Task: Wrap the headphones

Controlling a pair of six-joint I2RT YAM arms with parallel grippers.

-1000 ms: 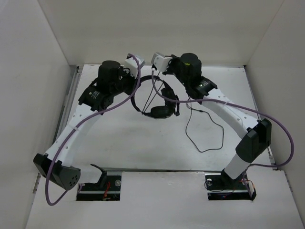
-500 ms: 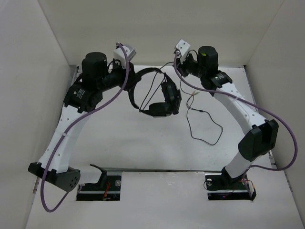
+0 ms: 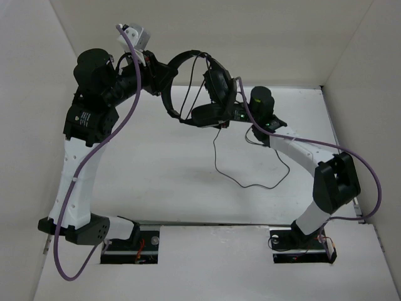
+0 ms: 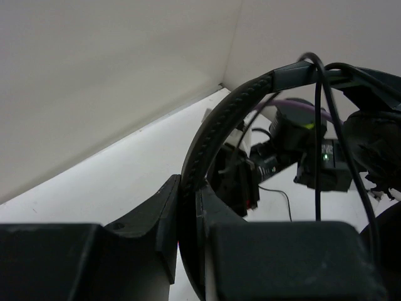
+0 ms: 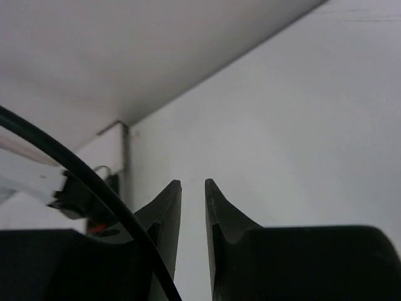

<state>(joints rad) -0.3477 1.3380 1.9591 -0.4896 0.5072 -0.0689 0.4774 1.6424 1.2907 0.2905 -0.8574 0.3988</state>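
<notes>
The black headphones [image 3: 215, 88] hang in the air above the far part of the table. My left gripper [image 3: 156, 78] is shut on their thin headband [image 4: 207, 132], jaws tight on both sides [image 4: 188, 188]. The cord [image 4: 318, 125] loops over the headband. My right gripper [image 3: 222, 120] sits just under the earcups, mostly hidden. In the right wrist view its jaws [image 5: 193, 183] stand nearly closed with a thin gap, and the black cord [image 5: 94, 185] runs past the left finger to their base. From there the cord [image 3: 215, 153] hangs down and trails across the table.
White walls close in on the left, back and right of the table [image 3: 163, 182]. Thick purple cables [image 3: 369, 182] loop beside both arms. The cord's slack lies in a loop [image 3: 276, 182] on the table in front of the right arm.
My left gripper has lifted the headphones up and towards the back wall. My right gripper has come down from above and now sits under the earcups. The cord's slack has shifted left.
</notes>
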